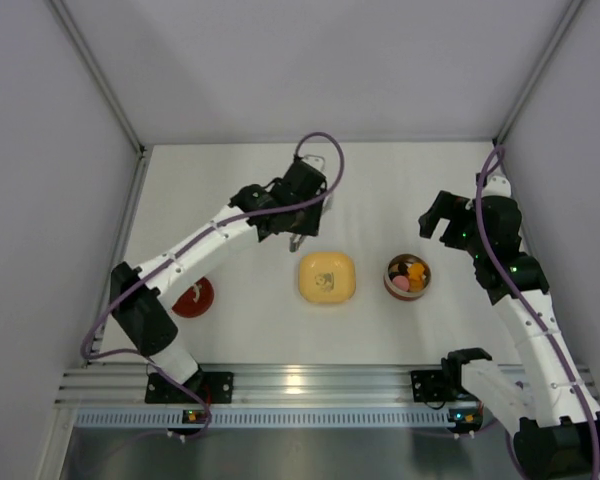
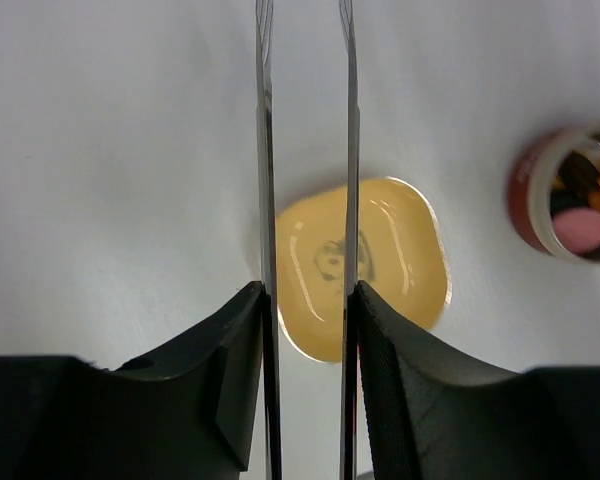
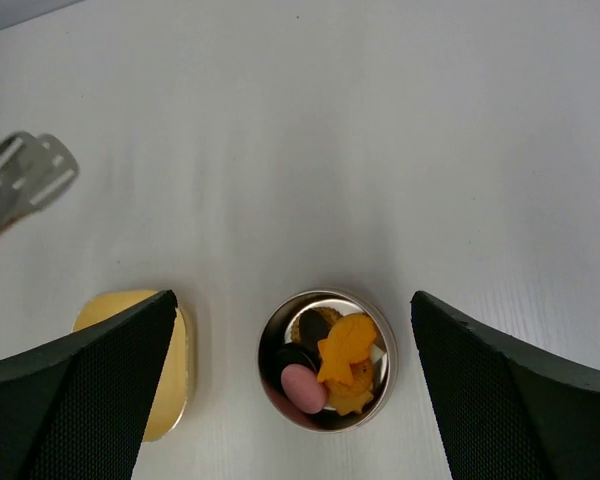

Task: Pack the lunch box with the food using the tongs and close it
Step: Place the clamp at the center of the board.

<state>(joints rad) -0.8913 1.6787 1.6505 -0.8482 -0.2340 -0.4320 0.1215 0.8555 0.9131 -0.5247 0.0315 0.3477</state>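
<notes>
My left gripper [image 2: 307, 300] is shut on the tongs [image 2: 265, 190], one black finger pressing each silver arm, and the arms stay apart. It hovers just behind the yellow dish [image 1: 327, 277], left of the table's middle. The tong tips [image 3: 25, 175] show at the left of the right wrist view. The lunch box [image 1: 389, 272], a steel bowl with a red band, stands right of the dish, and the food [image 3: 348, 345] in it is orange, pink and dark brown pieces. My right gripper [image 3: 292, 300] hangs open above and behind the lunch box. Its red lid [image 1: 193, 296] lies at the near left.
The yellow dish [image 2: 400, 250] holds no pieces and shows a small printed figure. White walls close the table at the back and on both sides. An aluminium rail [image 1: 310, 380] carrying the arm bases runs along the near edge.
</notes>
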